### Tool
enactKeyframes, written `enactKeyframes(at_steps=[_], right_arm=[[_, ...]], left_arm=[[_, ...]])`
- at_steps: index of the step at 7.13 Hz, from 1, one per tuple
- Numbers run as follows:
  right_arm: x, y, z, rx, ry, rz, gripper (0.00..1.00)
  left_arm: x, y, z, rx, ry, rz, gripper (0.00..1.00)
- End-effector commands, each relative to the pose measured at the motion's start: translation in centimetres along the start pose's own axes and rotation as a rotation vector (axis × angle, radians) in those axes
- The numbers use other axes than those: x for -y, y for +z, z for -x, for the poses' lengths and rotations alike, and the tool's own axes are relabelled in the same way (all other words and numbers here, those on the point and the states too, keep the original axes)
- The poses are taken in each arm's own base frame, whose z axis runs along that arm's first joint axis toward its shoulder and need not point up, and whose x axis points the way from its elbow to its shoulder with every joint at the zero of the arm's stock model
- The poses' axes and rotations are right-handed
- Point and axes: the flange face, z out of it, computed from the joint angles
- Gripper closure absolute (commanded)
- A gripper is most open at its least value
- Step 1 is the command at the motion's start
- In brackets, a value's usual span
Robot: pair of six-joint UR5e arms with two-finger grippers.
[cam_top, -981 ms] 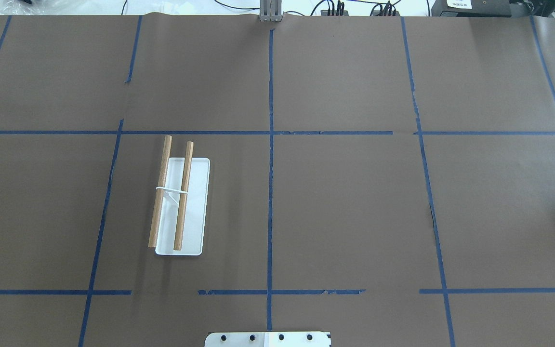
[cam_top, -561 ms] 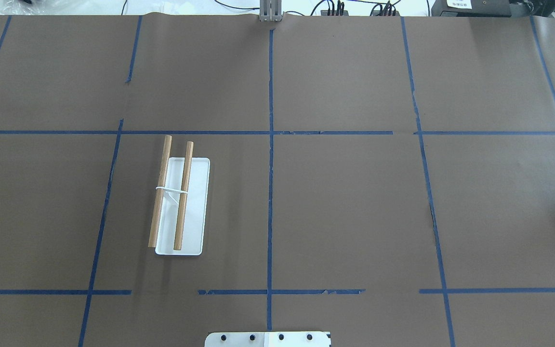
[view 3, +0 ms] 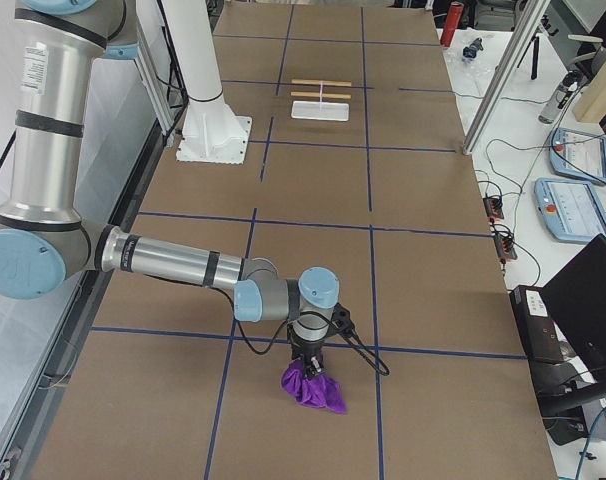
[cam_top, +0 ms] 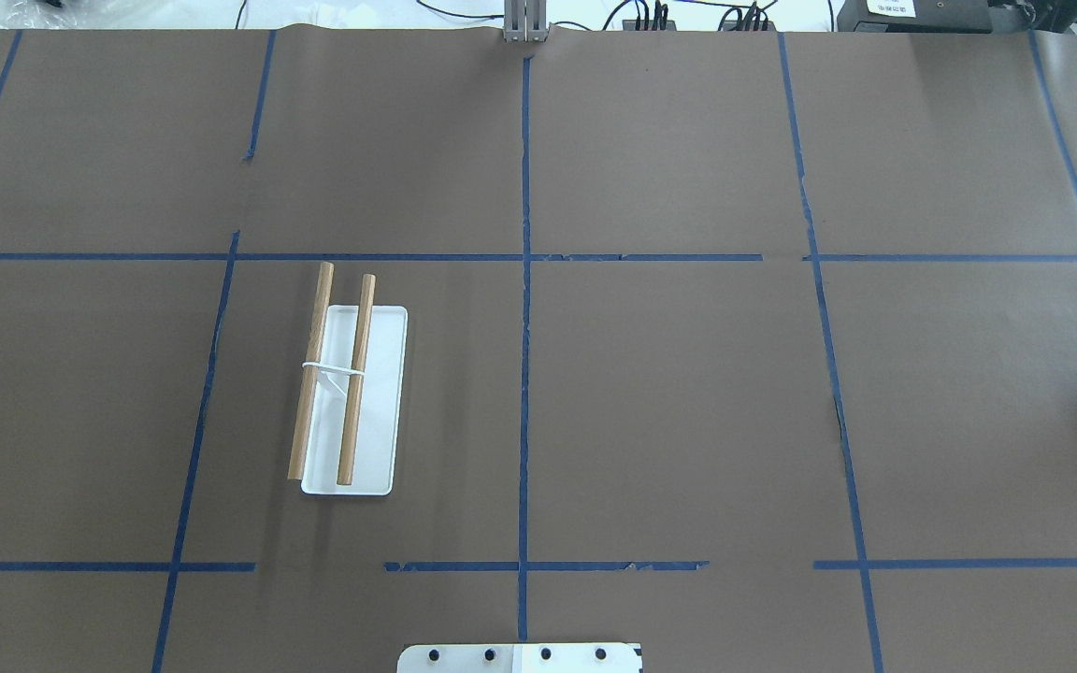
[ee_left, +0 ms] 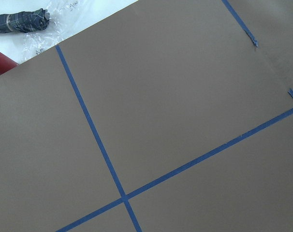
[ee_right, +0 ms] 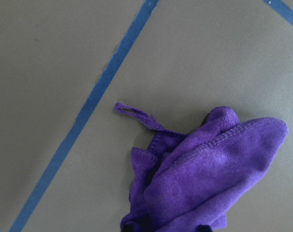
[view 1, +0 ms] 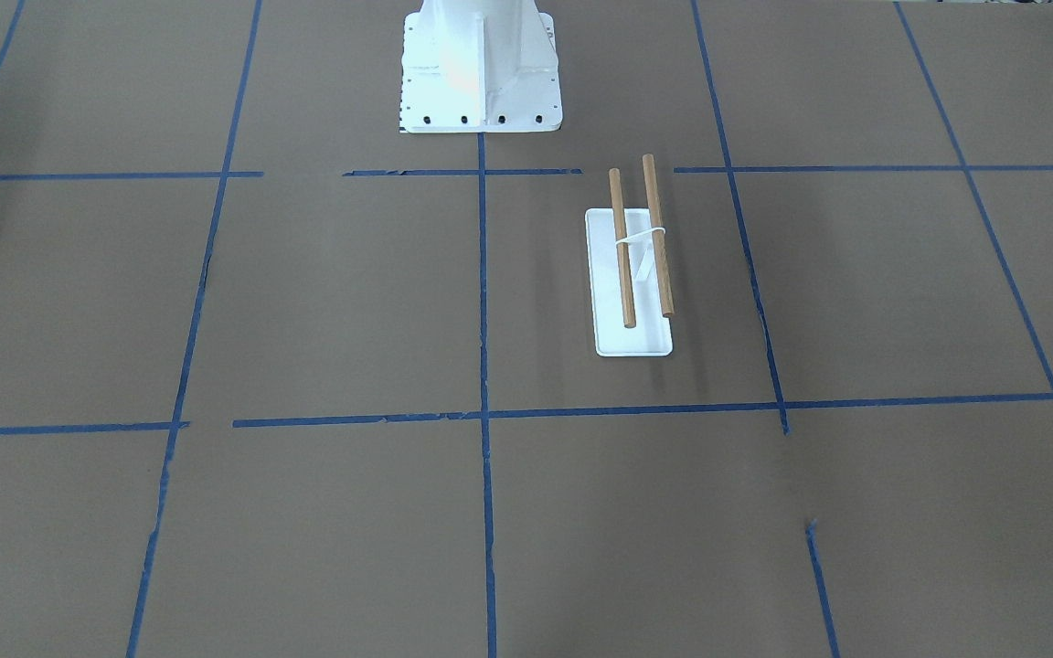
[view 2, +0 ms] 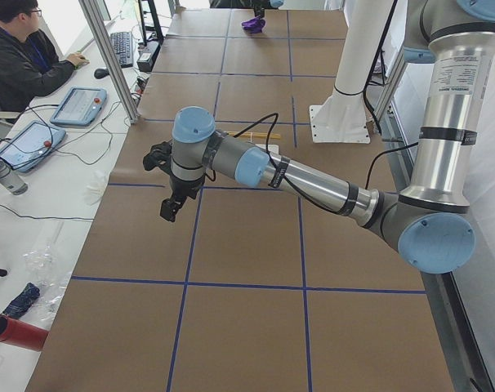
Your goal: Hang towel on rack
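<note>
The rack (cam_top: 351, 393) has a flat white base and two parallel wooden bars; it stands left of the table's middle. It also shows in the front-facing view (view 1: 632, 274) and far off in the exterior right view (view 3: 321, 100). The purple towel (view 3: 313, 388) lies bunched at the table's right end, with a loop sticking out in the right wrist view (ee_right: 209, 174). My right gripper (view 3: 308, 362) is directly over the towel and touches its top; I cannot tell whether it is closing. My left gripper (view 2: 170, 208) hangs above bare table at the left end, far from the rack; I cannot tell its state.
The white bolted robot pedestal (view 1: 481, 73) stands at the table's near middle edge (cam_top: 520, 657). Blue tape lines grid the brown table. A red cylinder (view 2: 15, 333) and a person (view 2: 19, 57) with tablets are beyond the far edge. A metal post (view 3: 503, 80) stands at the far edge.
</note>
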Motion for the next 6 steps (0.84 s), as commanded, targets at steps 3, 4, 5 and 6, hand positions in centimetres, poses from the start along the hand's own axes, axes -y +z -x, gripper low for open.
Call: enactKeyframes(at_steps=[3, 4, 5, 6], right_arm=[[3.0, -4.0, 1.2, -0.032, -0.146, -0.076, 1.00], [6.4, -8.0, 2.3, -0.059, -0.178, -0.149, 1.00], [10.5, -10.9, 2.9, -0.055, -0.177, -0.214, 1.00], [13.9, -13.6, 3.9, -0.028, -0.167, -0.276, 1.00]], left_arm=[[0.2, -0.1, -0.2, -0.002, 0.003, -0.003, 0.00], [0.6, -0.4, -0.4, 0.002, 0.026, -0.027, 0.00], [0.8, -0.9, -0.6, 0.013, 0.071, -0.090, 0.00], [1.1, -0.8, -0.7, 0.015, 0.095, -0.113, 0.00]])
